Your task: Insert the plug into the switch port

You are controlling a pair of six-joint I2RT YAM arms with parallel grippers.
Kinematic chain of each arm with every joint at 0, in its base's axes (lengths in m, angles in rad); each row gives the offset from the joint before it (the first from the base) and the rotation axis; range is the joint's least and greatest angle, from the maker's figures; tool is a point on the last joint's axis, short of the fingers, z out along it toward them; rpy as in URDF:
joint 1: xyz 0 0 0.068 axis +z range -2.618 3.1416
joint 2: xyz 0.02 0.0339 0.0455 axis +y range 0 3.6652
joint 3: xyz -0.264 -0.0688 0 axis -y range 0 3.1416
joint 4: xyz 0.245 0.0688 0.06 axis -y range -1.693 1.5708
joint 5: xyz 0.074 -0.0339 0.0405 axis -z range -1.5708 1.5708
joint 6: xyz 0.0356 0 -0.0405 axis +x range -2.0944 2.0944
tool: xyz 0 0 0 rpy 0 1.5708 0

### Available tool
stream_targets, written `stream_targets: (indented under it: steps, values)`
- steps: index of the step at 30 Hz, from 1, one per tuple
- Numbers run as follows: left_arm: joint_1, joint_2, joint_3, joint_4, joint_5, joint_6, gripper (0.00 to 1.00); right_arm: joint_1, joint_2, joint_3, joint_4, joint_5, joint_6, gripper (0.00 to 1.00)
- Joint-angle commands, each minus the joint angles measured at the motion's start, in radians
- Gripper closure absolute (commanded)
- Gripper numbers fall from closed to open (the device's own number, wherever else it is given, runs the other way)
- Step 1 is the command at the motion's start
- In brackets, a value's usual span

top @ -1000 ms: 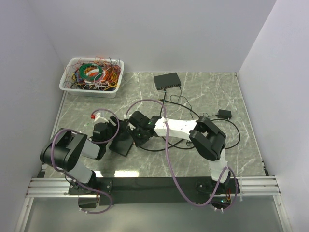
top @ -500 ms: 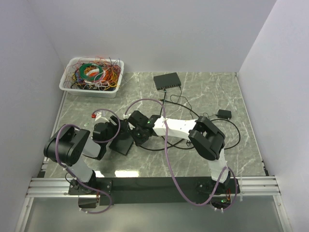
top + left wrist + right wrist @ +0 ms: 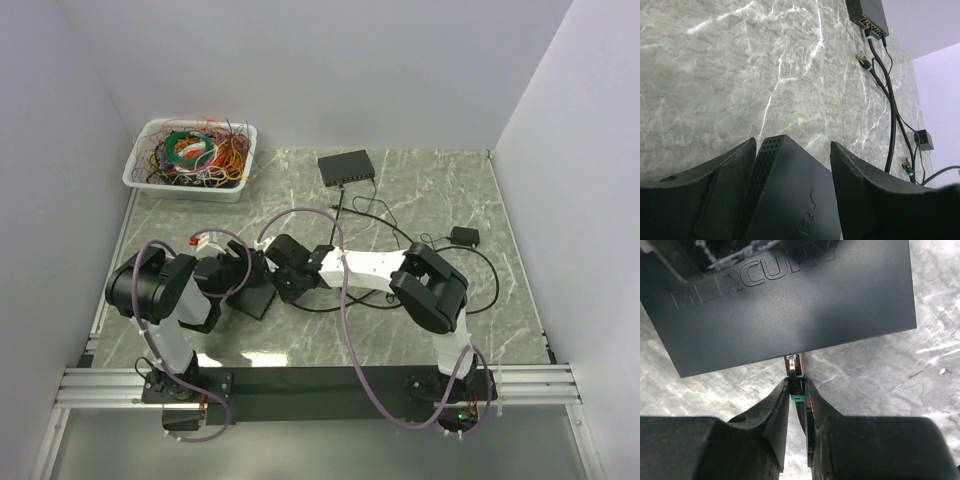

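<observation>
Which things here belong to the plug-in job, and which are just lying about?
Job: black Mercury network switch, teal-booted black cable plug, left gripper, right gripper.
Lying about: white bin of coloured wires, far black switch, small black power adapter.

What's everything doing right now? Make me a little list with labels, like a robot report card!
left gripper: fingers on both sides of the switch
right gripper: shut on the plug
plug: tip at the switch's edge; whether it is in a port is hidden
table: grey marble
far left corner: white bin of wires
</observation>
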Motion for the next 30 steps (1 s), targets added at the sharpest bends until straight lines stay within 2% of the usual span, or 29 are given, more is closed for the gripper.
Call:
stream_targets:
  steps: [1, 11, 22, 30]
  values:
    - [-0.046, 0.062, -0.043, -0.111, 0.126, -0.045, 0.32, -0.001, -0.030, 0.005, 0.263, 0.116, -0.039, 1.00]
    - [-0.129, 0.016, -0.014, -0.218, 0.029, -0.008, 0.32, -0.001, -0.044, 0.078, 0.230, 0.143, -0.054, 1.00]
    - [-0.166, 0.007, -0.006, -0.249, -0.005, -0.004, 0.32, -0.003, -0.007, 0.179, 0.207, 0.138, -0.054, 1.00]
    - [-0.201, 0.030, 0.011, -0.258, -0.003, -0.005, 0.32, -0.007, 0.021, 0.195, 0.260, 0.120, -0.051, 1.00]
